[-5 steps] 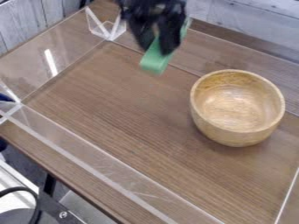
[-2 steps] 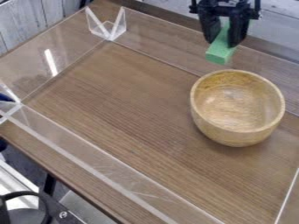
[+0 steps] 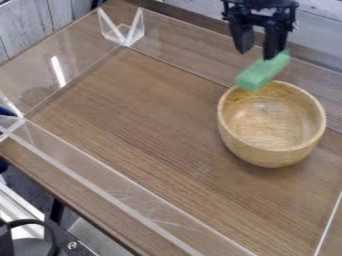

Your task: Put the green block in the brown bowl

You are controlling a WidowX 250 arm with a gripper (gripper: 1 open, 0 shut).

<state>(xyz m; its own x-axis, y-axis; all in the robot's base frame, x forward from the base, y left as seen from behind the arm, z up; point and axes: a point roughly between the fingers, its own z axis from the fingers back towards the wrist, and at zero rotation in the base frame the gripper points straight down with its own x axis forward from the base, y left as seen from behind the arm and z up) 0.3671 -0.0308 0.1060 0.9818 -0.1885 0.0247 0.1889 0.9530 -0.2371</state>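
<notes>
Wood-grain worktop (image 3: 134,120) | brown bowl (image 3: 273,122) at right | green block (image 3: 262,72) tilted over bowl's far rim, loose | tool (image 3: 259,42) above, fingers spread, gripping nothing

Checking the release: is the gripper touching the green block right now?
Touching. The camera view shows the gripper open above, with the green block tilted below its fingertips over the brown bowl's rim, its upper end against the right fingertip.

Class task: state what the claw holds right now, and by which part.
Nothing: the claw is open, and the green block is tilted below it, over the brown bowl rim.
</notes>
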